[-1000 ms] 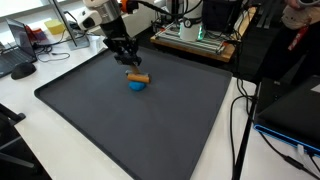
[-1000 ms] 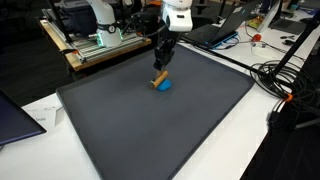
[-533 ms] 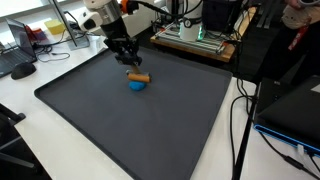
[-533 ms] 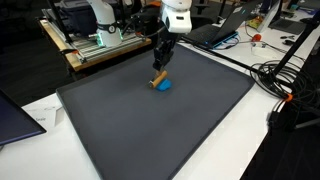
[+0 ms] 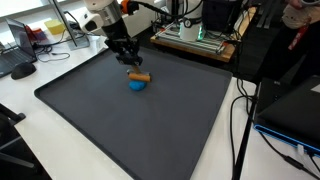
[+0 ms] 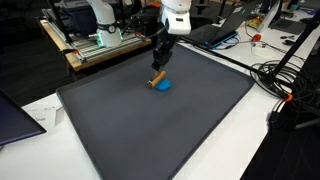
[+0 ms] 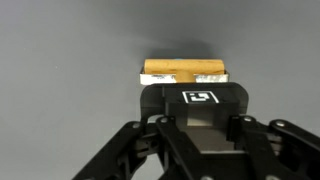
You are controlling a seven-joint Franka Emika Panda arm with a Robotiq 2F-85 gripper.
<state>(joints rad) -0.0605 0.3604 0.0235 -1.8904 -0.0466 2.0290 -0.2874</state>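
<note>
Unmoved wooden roller over blue lump

Bright, even indoor light outside; a dimmer, greyer close-up at the wrist.

In both exterior views soft overhead light fell evenly on the dark grey matte mat, which looked flat and dull, while the white tabletop ran close to washed out. Small detail was coarse and slightly smeared. In the wrist view the tan wooden roller was crisp, with a soft shadow along its far edge, the black robot gripper near the lens looked softer, and the corners darkened.
</note>
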